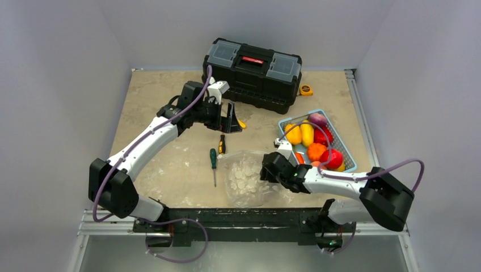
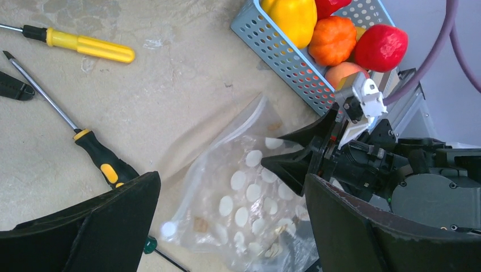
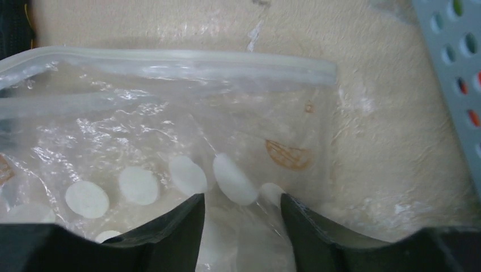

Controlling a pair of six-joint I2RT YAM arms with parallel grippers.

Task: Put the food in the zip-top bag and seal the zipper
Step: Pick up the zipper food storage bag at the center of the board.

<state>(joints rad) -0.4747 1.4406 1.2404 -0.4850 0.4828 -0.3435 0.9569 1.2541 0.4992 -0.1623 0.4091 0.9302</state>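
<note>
The clear zip-top bag (image 1: 245, 175) with white dots lies flat on the table near the front, empty. Its zipper (image 3: 170, 59) runs along the far edge in the right wrist view, and a second strip below it at the left stands apart from it. My right gripper (image 1: 265, 169) sits low on the bag's right side, its jaws apart over crumpled plastic (image 3: 241, 198). My left gripper (image 1: 231, 120) is open and empty, raised near the toolbox; its view looks down on the bag (image 2: 238, 198). The food (image 1: 315, 141) sits in the light blue basket (image 1: 346, 148).
A black toolbox (image 1: 252, 71) stands at the back with a yellow tape measure (image 1: 306, 89) beside it. A green-handled screwdriver (image 1: 213, 161) and a black-and-yellow one (image 1: 222, 143) lie left of the bag. A yellow-handled screwdriver (image 2: 91, 48) lies farther back.
</note>
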